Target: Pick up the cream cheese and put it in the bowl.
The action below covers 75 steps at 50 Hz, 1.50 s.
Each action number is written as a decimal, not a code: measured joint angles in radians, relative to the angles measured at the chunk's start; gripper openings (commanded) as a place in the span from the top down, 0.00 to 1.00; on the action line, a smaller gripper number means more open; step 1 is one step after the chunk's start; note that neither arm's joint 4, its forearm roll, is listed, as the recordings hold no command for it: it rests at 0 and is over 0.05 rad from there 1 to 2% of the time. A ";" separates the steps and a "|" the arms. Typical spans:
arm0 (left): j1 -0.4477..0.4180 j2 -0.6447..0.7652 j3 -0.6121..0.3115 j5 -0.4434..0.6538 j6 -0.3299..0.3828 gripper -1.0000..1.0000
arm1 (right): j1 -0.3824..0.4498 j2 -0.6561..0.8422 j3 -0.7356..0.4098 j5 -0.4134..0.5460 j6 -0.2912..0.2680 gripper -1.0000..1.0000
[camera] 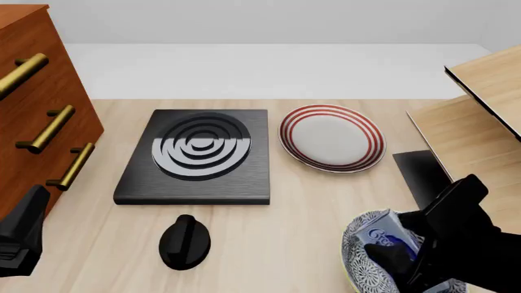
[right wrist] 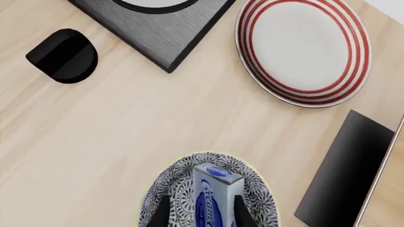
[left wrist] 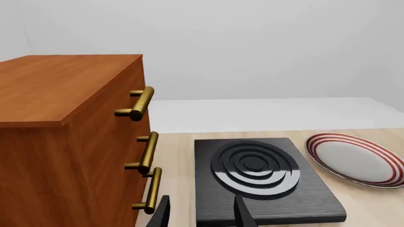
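Right gripper (right wrist: 200, 213) open around cream cheese (right wrist: 213, 196) in bowl (right wrist: 256, 196).

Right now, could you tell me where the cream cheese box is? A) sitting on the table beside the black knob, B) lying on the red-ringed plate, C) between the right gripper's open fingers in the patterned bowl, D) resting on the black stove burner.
C: the right gripper has its fingers on either side of the cream cheese, which lies in the bowl.
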State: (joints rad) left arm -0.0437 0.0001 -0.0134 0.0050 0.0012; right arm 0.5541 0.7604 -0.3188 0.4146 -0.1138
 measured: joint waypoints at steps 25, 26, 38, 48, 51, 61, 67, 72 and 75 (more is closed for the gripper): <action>0.003 0.000 -0.003 0.001 -0.001 0.00 | 0.002 -0.032 -0.073 0.078 -0.009 0.00; 0.003 0.000 -0.003 0.001 -0.001 0.00 | 0.001 -0.034 -0.080 0.084 -0.010 0.00; 0.002 0.000 -0.007 0.003 -0.002 0.00 | -0.006 -0.059 -0.152 0.147 -0.026 0.00; 0.000 0.000 -0.012 0.006 -0.003 0.00 | -0.011 -0.102 -0.215 0.199 -0.025 0.00; -0.003 0.000 -0.013 0.007 -0.003 0.00 | -0.012 -0.126 -0.231 0.213 -0.019 0.00; -0.013 0.000 -0.019 0.013 -0.003 0.00 | -0.015 -0.219 -0.253 0.237 0.006 0.00; -0.020 0.000 -0.024 0.018 -0.003 0.00 | -0.013 -0.284 -0.242 0.235 0.032 0.00; -0.027 0.000 -0.031 0.024 -0.002 0.00 | -0.014 -0.341 -0.227 0.227 0.059 0.00; -0.031 0.000 -0.035 0.027 -0.001 0.00 | -0.018 -0.376 -0.217 0.223 0.072 0.00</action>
State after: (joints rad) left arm -0.0750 0.0002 -0.0485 0.0320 -0.0002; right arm 0.5360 0.3848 -0.5358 0.6377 -0.0421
